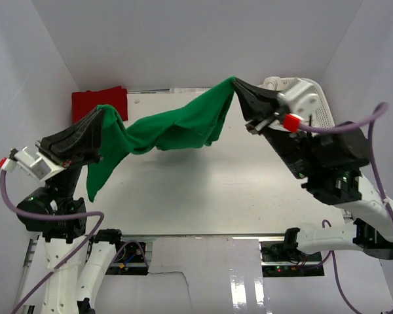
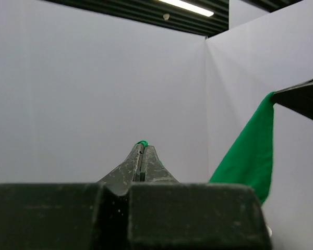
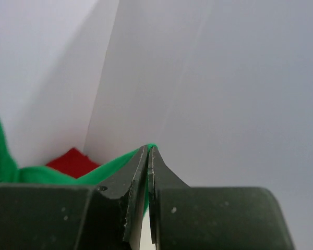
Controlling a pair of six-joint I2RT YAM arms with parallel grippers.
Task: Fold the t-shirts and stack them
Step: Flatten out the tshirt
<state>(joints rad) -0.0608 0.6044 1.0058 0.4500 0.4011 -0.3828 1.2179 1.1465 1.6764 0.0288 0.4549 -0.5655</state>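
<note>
A bright green t-shirt (image 1: 177, 127) hangs in the air above the table, stretched between both arms and sagging in the middle. My left gripper (image 1: 103, 116) is shut on its left end; a green tip of cloth (image 2: 142, 142) pokes out between the fingertips. My right gripper (image 1: 236, 84) is shut on the right end, with green cloth (image 3: 109, 165) pinched in the jaws. A loose part of the shirt (image 1: 99, 175) droops toward the table by the left arm. A red t-shirt (image 1: 97, 101) lies folded at the back left corner and also shows as a red patch (image 3: 72, 160) in the right wrist view.
A white mesh basket (image 1: 319, 108) stands at the back right behind the right arm. White walls enclose the table (image 1: 203, 196) on three sides. Purple cables loop off both arms.
</note>
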